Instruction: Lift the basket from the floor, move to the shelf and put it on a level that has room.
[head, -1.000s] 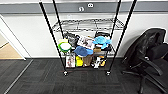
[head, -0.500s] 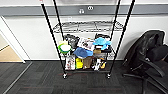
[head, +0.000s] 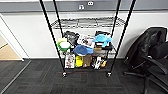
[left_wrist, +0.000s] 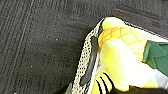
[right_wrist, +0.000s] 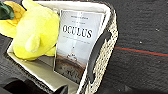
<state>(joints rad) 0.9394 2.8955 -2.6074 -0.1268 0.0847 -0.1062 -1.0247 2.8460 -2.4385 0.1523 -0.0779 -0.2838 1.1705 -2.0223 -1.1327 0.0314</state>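
Observation:
The basket (left_wrist: 84, 60) is beige woven with a black handle and a pale lining, and it holds yellow plush toys (left_wrist: 117, 57). In the right wrist view the basket (right_wrist: 106, 62) also carries a book titled OCULUS (right_wrist: 75, 42). It stands on the dark carpet floor (left_wrist: 37, 45). My left gripper (left_wrist: 68, 89) shows as a dark tip at the rim of one end, and my right gripper (right_wrist: 62, 89) sits at the rim of the other end. Straight ahead stands the shelf (head: 50, 32), a black wire rack. Its bare wire level (head: 86, 23) lies above two crowded lower tiers.
Bags, blue cloths, a green-rimmed bowl (head: 63, 45) and boxes fill the rack's lower tiers. A black office chair (head: 152, 55) draped with a dark coat stands to the right. A doorway to a tan wooden floor (head: 7, 52) opens on the left. A red line (head: 82, 72) marks the carpet by the castors.
The whole head view has hardly changed: the rack still looks about as large and as near. The items on the rack lie as before.

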